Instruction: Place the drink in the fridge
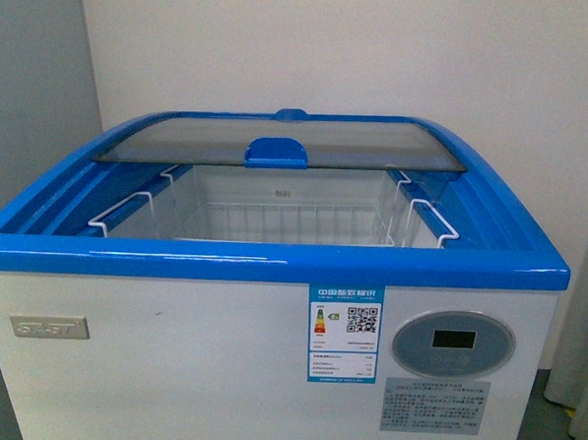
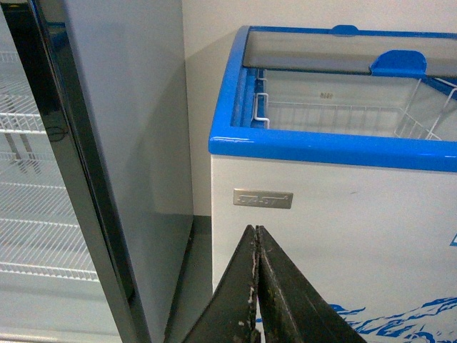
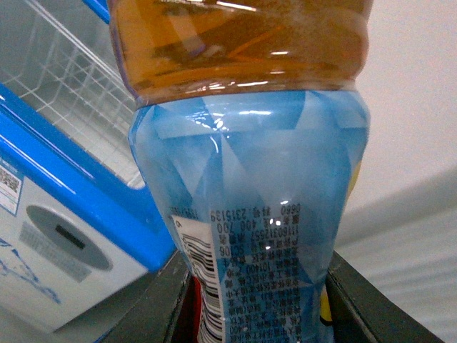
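Right wrist view: drink (image 3: 250, 214) lengthwise in right claw (image 3: 260, 311).

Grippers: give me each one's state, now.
Left gripper: shut, nothing in it.
Right gripper: shut on the drink.

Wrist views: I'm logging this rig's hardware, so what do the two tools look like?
The left tool has two flat, matte black fingers tapering to a point, with pale scuffs along their inner edges. Of the right tool only two black, flat-sided fingers show, with a bit of red beside one. No cables or markings are visible, and the front view shows neither arm.
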Controlling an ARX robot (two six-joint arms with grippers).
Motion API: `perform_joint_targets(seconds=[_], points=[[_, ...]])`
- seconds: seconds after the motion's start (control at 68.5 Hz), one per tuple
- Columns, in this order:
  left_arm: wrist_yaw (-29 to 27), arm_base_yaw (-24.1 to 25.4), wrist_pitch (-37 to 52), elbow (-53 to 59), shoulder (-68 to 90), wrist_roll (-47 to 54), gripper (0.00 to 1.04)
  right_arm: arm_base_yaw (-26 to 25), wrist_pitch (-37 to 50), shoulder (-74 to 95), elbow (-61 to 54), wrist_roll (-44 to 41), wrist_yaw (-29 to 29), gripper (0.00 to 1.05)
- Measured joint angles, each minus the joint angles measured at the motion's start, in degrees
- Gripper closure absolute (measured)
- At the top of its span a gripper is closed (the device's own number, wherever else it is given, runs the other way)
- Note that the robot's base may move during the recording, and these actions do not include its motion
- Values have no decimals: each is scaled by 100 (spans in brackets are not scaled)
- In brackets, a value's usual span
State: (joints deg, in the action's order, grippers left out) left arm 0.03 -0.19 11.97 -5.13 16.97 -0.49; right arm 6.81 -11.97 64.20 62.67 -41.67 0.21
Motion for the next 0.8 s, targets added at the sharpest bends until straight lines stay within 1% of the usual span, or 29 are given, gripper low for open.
perform_joint_targets(seconds=[0.058, 0.088, 0.102, 0.146, 0.175, 0.263, 0.409, 0.526, 0.599, 0.657, 0.803], points=[[-2, 0, -48, 68, -103, 2, 102, 264, 219, 380, 214, -861, -31, 68], [0, 0, -63, 83, -133, 2, 102, 328, 282, 490, 262, -1113, -24, 68], [0, 0, -79, 98, -164, 2, 102, 382, 339, 599, 304, -1368, 2, 68], [0, 0, -92, 125, -210, 2, 102, 452, 444, 761, 345, -1681, 17, 68], [0, 0, -120, 146, -254, 2, 102, 507, 590, 925, 369, -2122, 44, 68], [0, 0, -186, 186, -361, 2, 102, 586, 1010, 1388, 407, -3008, 168, 69], [0, 0, -282, 251, -535, 4, 102, 595, 1650, 2107, 448, -4299, 168, 69], [0, 0, -339, 341, -761, 4, 102, 634, 1982, 2568, 614, -4784, 184, 69], [15, 0, -1019, 431, -1340, 7, 102, 697, 2103, 2874, 815, -4942, 258, 69], [-2, 0, -1154, 433, -1561, 4, 102, 754, 2175, 3110, 1010, -4946, 337, 69], [-2, 0, -1176, 433, -1652, 7, 102, 927, 2238, 3700, 1609, -4835, 514, 69]])
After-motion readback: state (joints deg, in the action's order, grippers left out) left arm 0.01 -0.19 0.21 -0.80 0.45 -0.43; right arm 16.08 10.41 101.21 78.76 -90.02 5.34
